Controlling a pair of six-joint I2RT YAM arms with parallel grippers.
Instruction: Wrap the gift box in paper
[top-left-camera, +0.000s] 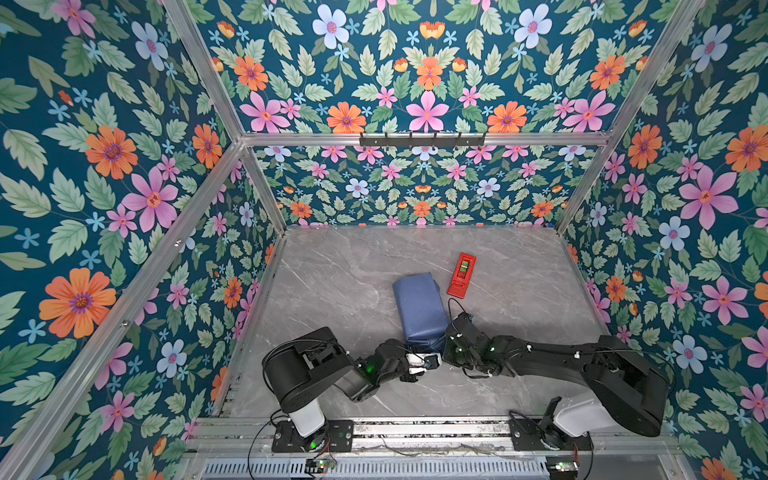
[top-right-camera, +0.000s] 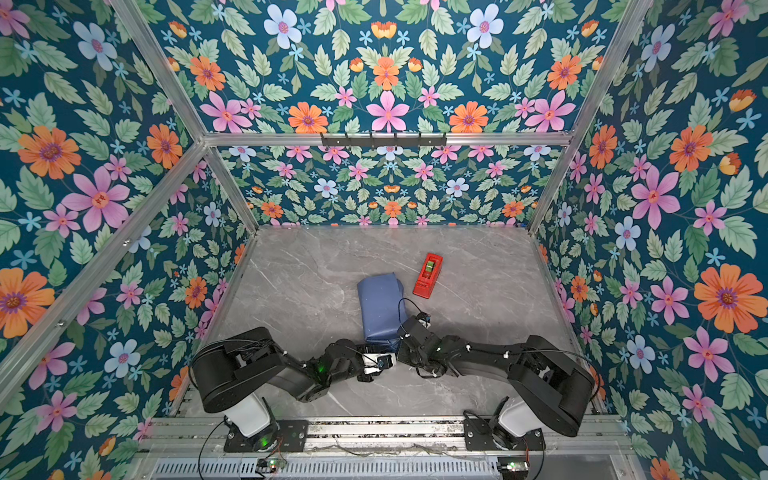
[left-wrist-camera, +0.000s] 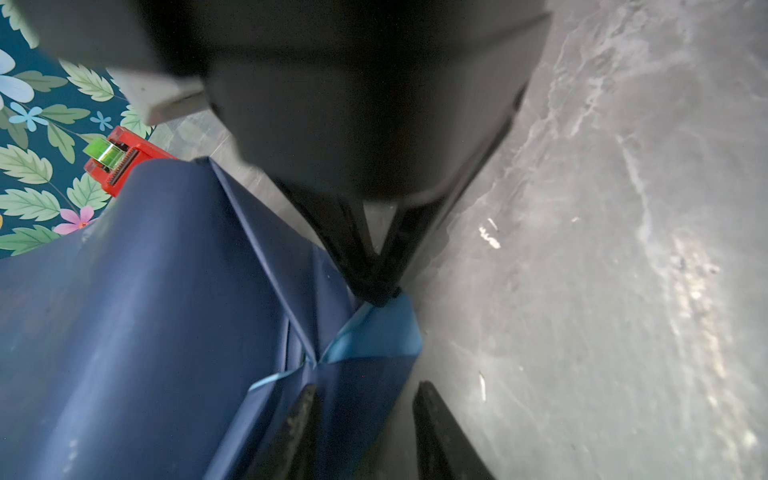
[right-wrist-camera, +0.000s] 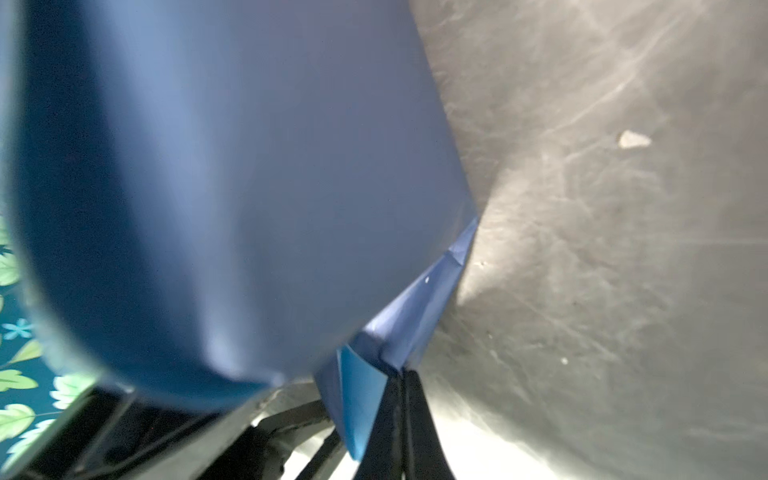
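The red tape dispenser (top-left-camera: 462, 275) is lying on the grey marble-pattern table (top-left-camera: 332, 266). Just beside the dispenser, the paper (top-left-camera: 419, 307) is enclosing the gift box, which is itself hidden. At the parcel end farthest from the dispenser, the right gripper (right-wrist-camera: 402, 374) is pinching a folded paper corner, jaws clamped, with its wrist overhanging that end. The left gripper (left-wrist-camera: 365, 386) is straddling the adjoining flap, jaws apart. Floral walls (top-left-camera: 124, 174) are enclosing the table.
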